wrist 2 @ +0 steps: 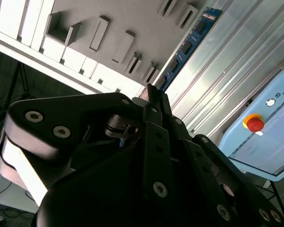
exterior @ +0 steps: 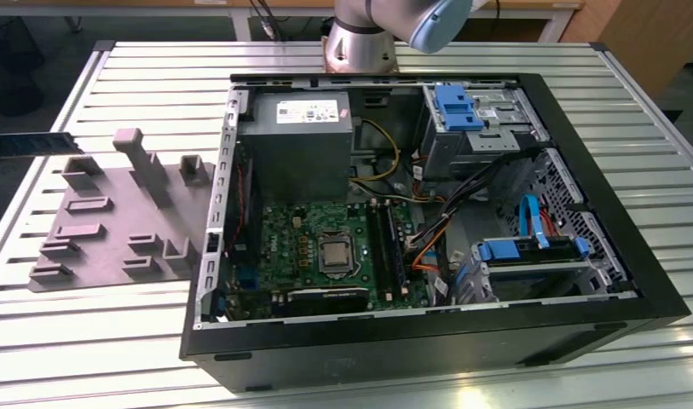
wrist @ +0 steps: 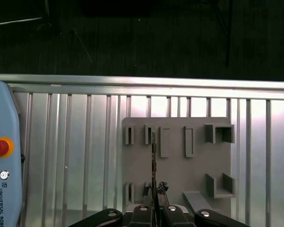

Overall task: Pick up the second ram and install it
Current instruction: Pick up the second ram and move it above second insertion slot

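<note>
The second ram is a thin blue board with dark chips, and my gripper is shut on one end of it. In the first wrist view the ram is edge-on, rising from my gripper above the grey fixture plate. In the exterior view the ram hangs level at the far left, above the table just beyond the fixture plate. The open computer case lies to the exterior view's right. Its green motherboard carries the black memory slots.
The fixture plate has raised grey holders. Inside the case are a grey power supply, blue drive clips and loose cables. A pale blue pendant with a red stop button lies on the slatted table.
</note>
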